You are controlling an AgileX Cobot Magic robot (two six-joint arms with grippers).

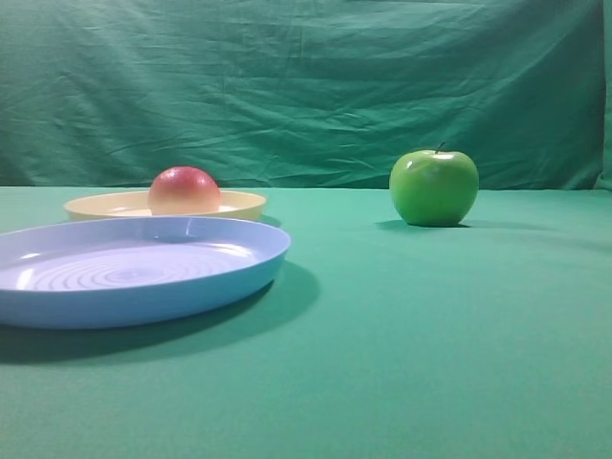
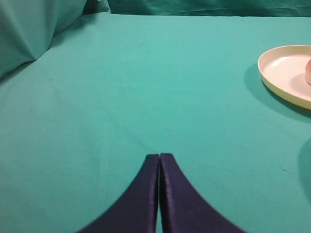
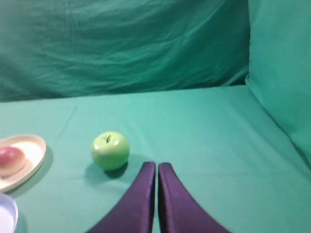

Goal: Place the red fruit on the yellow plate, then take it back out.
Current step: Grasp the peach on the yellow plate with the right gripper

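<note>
Ok so from where I'm sitting the first half looks done: the red fruit is sitting on the yellow plate, nobody touching it. What's left, I reckon, is picking it back out and setting it on the tabletop. Both arms are parked well away, left gripper and right gripper each with jaws pressed together and holding nothing. The fruit is round and smooth, deep red up top fading to yellow-orange lower down, kinda peachy. The green apple and blue plate aren't involved.
</note>
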